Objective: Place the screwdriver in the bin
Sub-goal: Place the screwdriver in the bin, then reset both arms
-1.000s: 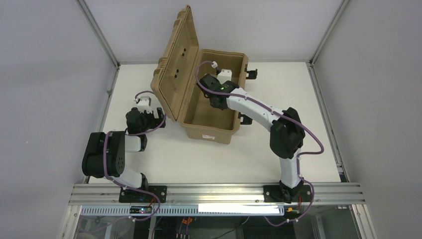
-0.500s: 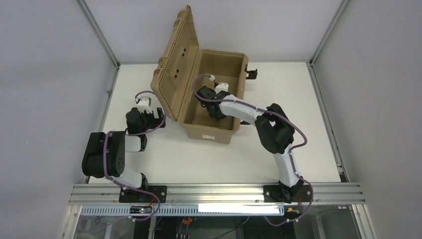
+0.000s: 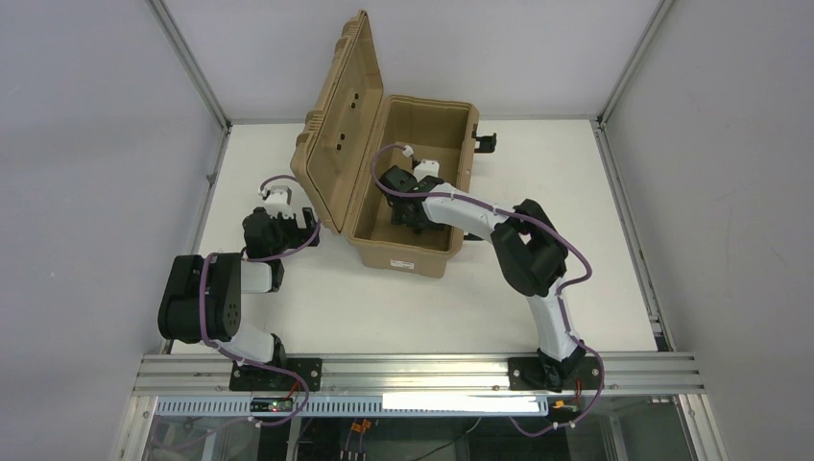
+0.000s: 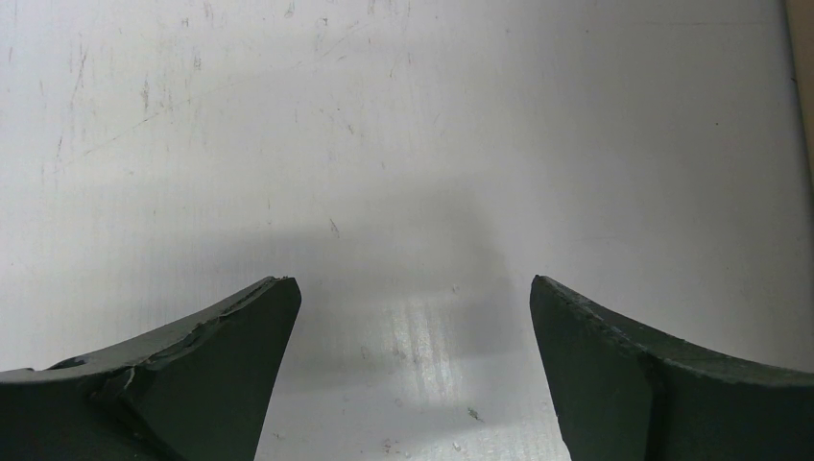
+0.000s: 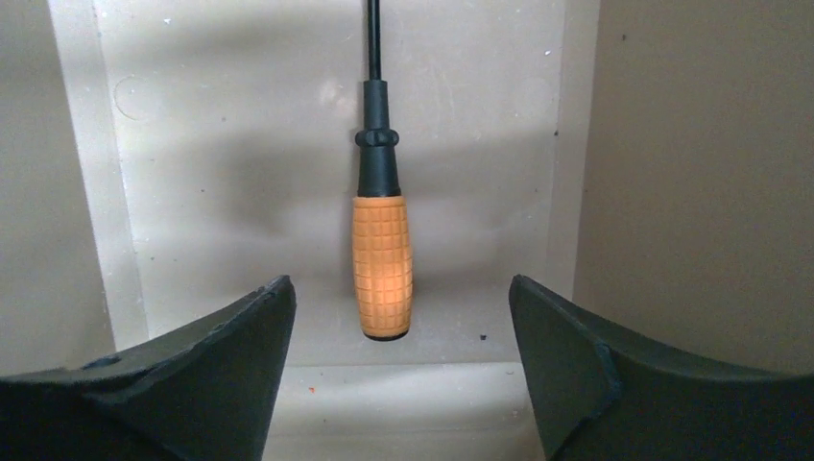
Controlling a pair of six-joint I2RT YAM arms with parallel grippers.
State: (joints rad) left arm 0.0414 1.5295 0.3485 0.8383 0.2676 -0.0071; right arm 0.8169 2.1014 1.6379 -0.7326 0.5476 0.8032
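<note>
The screwdriver [image 5: 382,264], orange grid-patterned handle with a black collar and thin black shaft, lies on the floor of the bin [image 5: 240,144]. My right gripper [image 5: 400,281] is open just above it, and the handle end rests between the two fingers without touching either. In the top view the right gripper [image 3: 408,213] reaches down inside the tan bin [image 3: 403,257], whose ribbed lid [image 3: 341,115] stands open on the left; the screwdriver is hidden there by the wrist. My left gripper [image 4: 413,281] is open over bare white table, left of the bin [image 3: 291,226].
The bin's tan walls [image 5: 691,173] close in on both sides of the right gripper. A black latch [image 3: 487,142] sticks out at the bin's far right end. The white table [image 3: 432,307] is fenced by metal posts and grey walls.
The right arm folded and dropped lower into the bin, toward its front end. Its jaws have spread, and the screwdriver now lies free on the bin floor. The left arm stayed still.
</note>
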